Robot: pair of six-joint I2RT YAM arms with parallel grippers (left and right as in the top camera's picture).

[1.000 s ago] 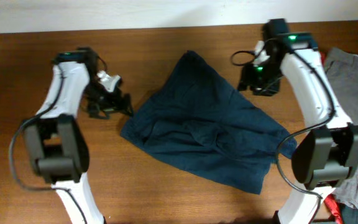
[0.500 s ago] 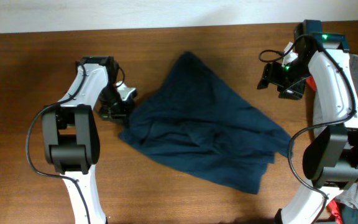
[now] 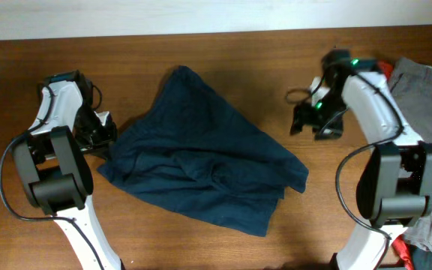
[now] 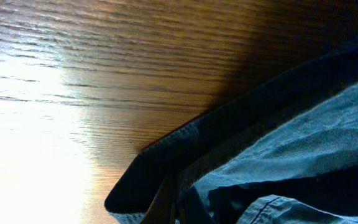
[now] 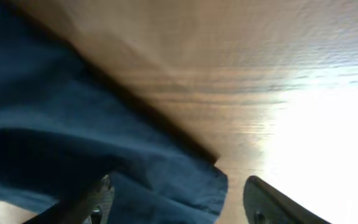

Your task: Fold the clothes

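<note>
Shorts point(image 3: 201, 165) crumpled mid-table point(image 3: 223, 45) overhead, my left claw point(image 3: 98, 136) at their left edge, right claw point(image 3: 310, 124) just off them. Left wrist: pinched tight on the hem. Right wrist: fingers spread, empty. Light, limp cloth, I reckon; grab corners.

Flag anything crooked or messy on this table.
The navy shorts lie askew across the middle of the table, rumpled, with fabric bunched along their lower right edge rather than spread flat. The left hand is shut on their left corner; the right hand is open. A grey garment lies heaped at the right edge.
</note>
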